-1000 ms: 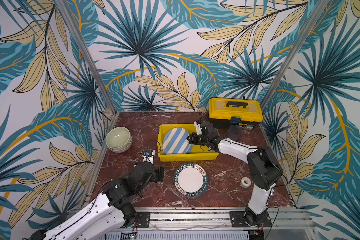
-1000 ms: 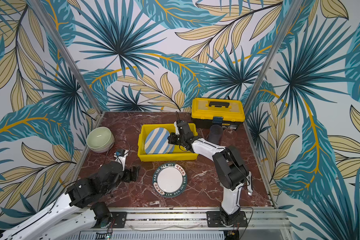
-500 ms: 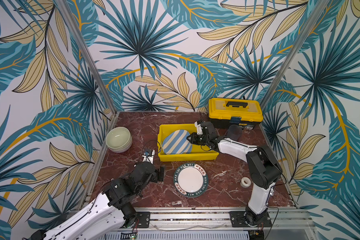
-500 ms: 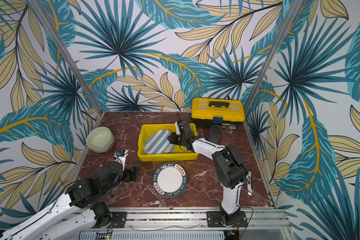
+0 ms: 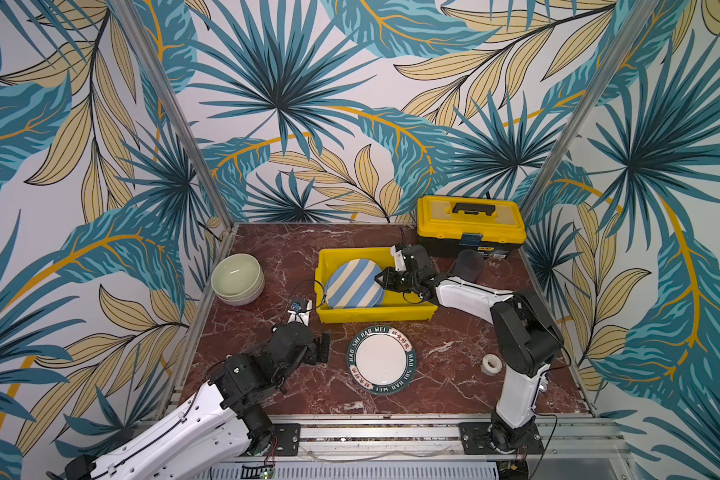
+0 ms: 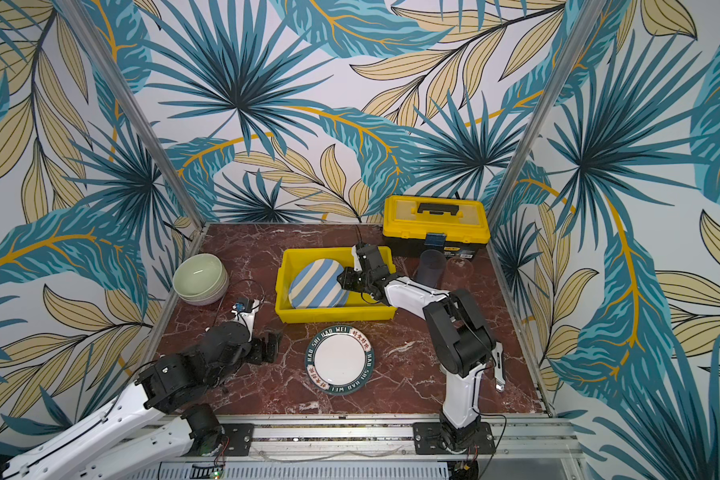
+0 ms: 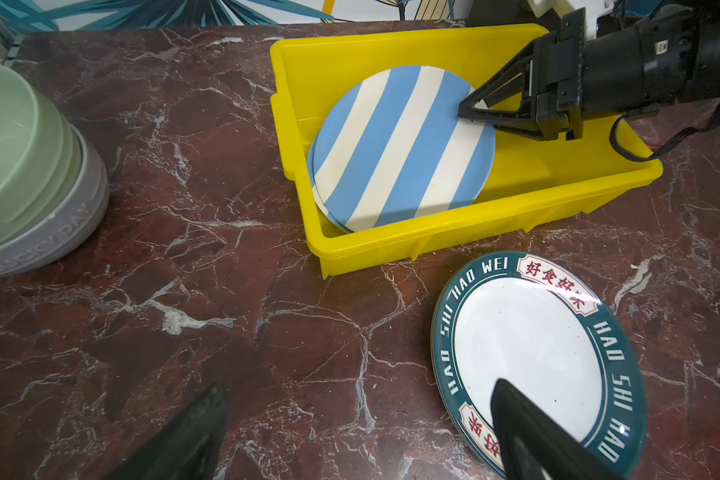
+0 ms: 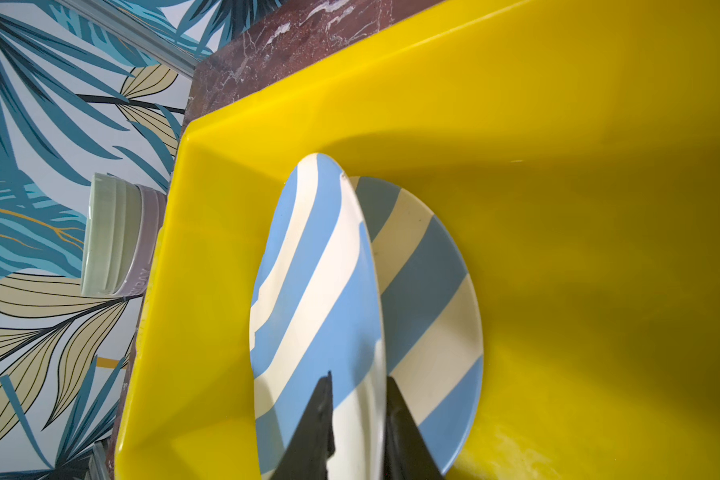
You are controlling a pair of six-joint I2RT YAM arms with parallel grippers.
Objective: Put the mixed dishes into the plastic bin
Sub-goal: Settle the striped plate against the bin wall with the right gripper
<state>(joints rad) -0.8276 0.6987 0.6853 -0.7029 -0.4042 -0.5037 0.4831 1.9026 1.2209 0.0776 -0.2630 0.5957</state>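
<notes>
Hovering nearest the cam, left gripper (image 7: 360,386) had jaws spread wide, nothing btwn them, just beside the lettered plate (image 7: 533,353): dark green rim read "HAO SHI HAO WEI" w/ red Chinese chars in white panels, flat on the table (image 7: 225,311) in front of the yellow bin (image 7: 391,245). Inside the bin, right gripper (image 7: 466,108) had narrow jaws straddling the rim of a tilted striped plate (image 7: 400,145) lying over a 2nd striped plate (image 8: 425,291); can't tell if pinching. Left of the bin, green bowl (image 7: 13,166) sat nested in a lilac bowl (image 7: 59,232) embossed "LUCKY DAY". Farthest, yellow toolbox (image 5: 470,220), label too small to read
</notes>
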